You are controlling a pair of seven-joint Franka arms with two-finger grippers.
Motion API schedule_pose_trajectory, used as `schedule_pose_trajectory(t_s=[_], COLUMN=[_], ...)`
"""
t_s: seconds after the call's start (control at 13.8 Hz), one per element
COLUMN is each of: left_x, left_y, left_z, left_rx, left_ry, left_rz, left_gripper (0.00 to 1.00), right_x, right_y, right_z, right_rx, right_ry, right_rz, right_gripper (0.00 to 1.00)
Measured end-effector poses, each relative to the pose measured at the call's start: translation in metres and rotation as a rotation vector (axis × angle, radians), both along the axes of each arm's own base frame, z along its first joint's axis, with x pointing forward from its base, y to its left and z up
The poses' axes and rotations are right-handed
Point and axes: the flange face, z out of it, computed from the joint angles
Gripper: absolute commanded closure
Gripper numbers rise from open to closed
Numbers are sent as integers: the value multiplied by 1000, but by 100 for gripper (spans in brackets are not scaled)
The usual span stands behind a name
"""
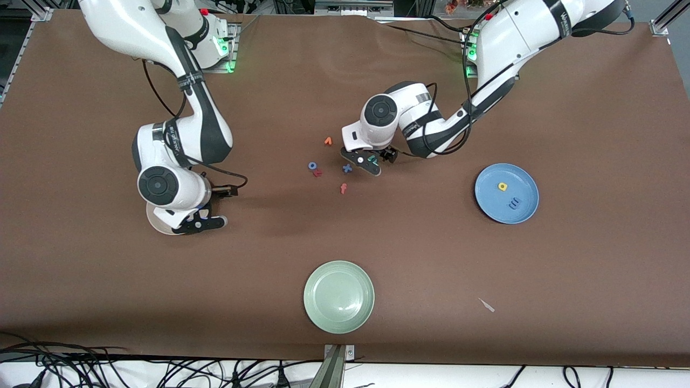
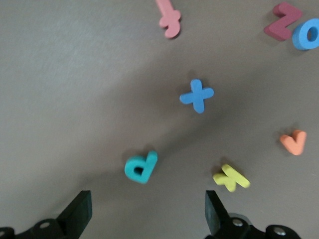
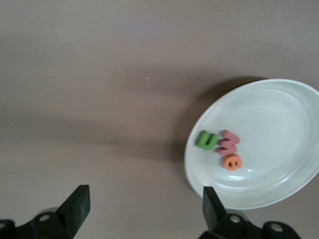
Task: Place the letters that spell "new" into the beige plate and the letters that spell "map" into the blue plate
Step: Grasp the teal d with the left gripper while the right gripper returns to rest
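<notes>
left gripper [image 2: 144,211] open-fingered over teal p [image 2: 141,167]; right gripper [image 3: 142,211] open-fingered beside beige plate [image 3: 299,104]. risk: nudging the neighbouring yellow k [image 2: 231,178] on descent.

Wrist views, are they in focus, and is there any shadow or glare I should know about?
Left wrist view: slightly soft, the teal p and yellow letter have fuzzy edges. Right wrist view: the beige plate looks washed-out pale, with a dark shadow along its rim.

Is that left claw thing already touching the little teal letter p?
Apart. The left wrist view shows the teal p lying on bare table, clear of both open fingers.
</notes>
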Motion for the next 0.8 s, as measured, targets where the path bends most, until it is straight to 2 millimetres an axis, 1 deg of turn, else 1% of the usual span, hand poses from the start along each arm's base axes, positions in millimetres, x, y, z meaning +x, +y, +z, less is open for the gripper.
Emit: schedule_pose_trajectory(t_s=[0.15,0.22,0.29,0.36,0.58,0.73,0.8], left_x=[2,4,4,4,5,4,4], left_y=[4,7,8,9,8,8,8], left_z=[-19,-29,-36,-38,-36,-36,-36], left_rx=[-7,-11,-17,-19,-25,-25,-25], left_ry=[-39,-49,-49,-48,-51,-51,-51], left_rz=[-44,-57,-63,-65,-70,-71,-71], left_gripper=[5,12,21,27,28,28,29], right_x=[-1,-2,-1,0,3,0,-3], right_y=[11,12,13,15,18,8,0], right_z=[5,7,13,21,61,94,114], right_rx=[-1,-3,-5,-4,6,25,42], right_ry=[-2,4,15,27,24,-4,-22], right_rz=[-2,-2,-2,-3,-4,-16,-25], right_gripper=[0,0,0,0,0,0,0])
